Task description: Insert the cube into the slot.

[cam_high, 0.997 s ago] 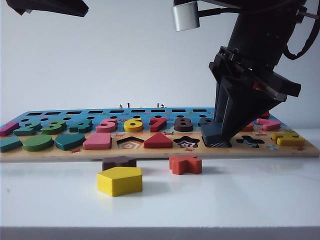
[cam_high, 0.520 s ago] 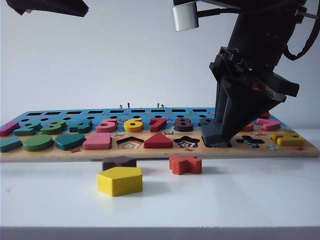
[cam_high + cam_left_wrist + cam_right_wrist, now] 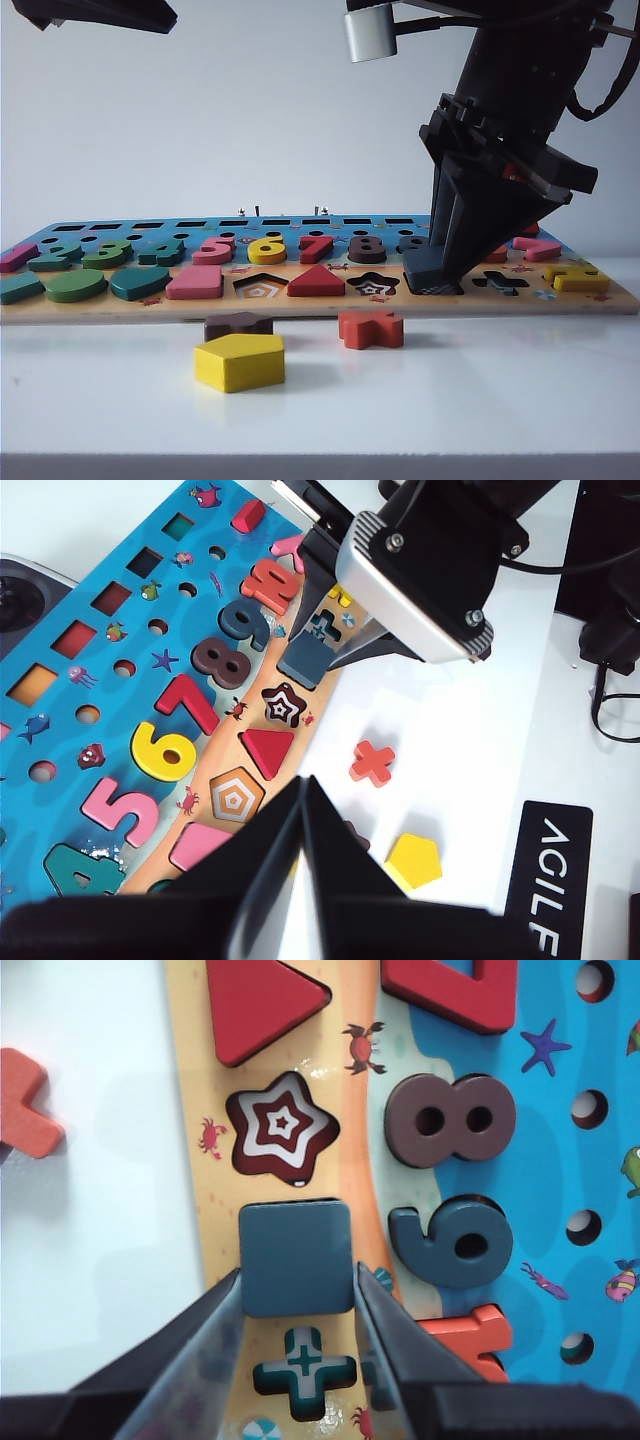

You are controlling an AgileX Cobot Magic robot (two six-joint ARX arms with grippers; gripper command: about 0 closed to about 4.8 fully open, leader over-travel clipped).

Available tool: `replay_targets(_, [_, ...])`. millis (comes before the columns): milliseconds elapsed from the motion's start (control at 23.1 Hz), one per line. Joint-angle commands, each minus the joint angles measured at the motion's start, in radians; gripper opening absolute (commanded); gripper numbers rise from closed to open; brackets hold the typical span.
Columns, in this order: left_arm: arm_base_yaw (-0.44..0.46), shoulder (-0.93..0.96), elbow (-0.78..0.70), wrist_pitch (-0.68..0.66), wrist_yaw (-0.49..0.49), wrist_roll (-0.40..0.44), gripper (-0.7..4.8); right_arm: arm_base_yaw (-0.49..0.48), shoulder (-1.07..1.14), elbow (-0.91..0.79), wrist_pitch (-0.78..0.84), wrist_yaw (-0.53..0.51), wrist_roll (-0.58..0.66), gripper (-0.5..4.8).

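The right gripper (image 3: 298, 1295) holds the cube (image 3: 296, 1257), maybe tilted, in the slot (image 3: 437, 288). The left gripper (image 3: 302, 825) hangs closed above.

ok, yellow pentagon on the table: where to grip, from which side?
Come from above with the left gripper, shut and idle over the near board edge. The yellow pentagon lies flat on the table; pinch its upright side walls. The right gripper holds the cube.

Low front camera faces the puzzle board's (image 3: 320, 300) long edge; both wrist cameras look down, the right closest, all sharing the star recess (image 3: 283, 1125).
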Motion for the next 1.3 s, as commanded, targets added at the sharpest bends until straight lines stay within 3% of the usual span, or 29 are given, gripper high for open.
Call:
replay_targets(43, [0.001,-0.003,0.003,0.008,0.001,0.005,0.17,0.000,-0.001,0.005,0.006,-0.003,0.008,1.36])
replay_targets(1301, [0.001,-0.003,0.003,0.005,-0.014,0.005,0.17,-0.001,-0.002,0.005,0.006,-0.004,0.049,1.80])
